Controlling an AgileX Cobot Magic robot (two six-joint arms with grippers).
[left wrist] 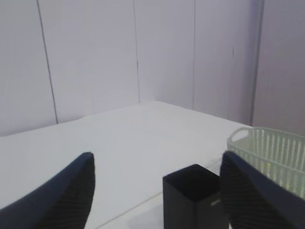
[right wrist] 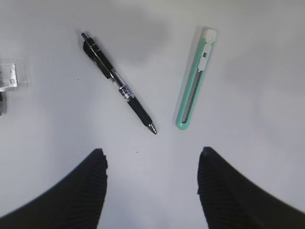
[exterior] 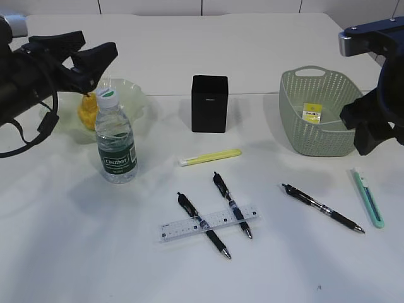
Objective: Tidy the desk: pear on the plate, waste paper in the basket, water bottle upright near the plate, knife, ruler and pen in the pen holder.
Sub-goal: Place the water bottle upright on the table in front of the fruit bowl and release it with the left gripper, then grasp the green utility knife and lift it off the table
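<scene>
The water bottle (exterior: 117,137) stands upright beside the clear plate (exterior: 134,93), where the yellow pear (exterior: 87,111) lies. My left gripper (exterior: 98,49) hovers open above them, facing the black pen holder (left wrist: 193,193). A yellow scrap of waste paper (exterior: 312,114) lies in the green basket (exterior: 297,129). The clear ruler (exterior: 183,228) lies flat under two black pens (exterior: 203,225) (exterior: 231,204). A third pen (right wrist: 119,83) and the teal knife (right wrist: 195,78) lie below my right gripper (right wrist: 151,151), which is open and empty above the table.
A yellow highlighter (exterior: 210,157) lies in front of the pen holder (exterior: 209,104). The basket's rim (left wrist: 267,138) stands right of the holder. The ruler's end (right wrist: 12,76) shows at the left edge of the right wrist view. A wall runs behind the table.
</scene>
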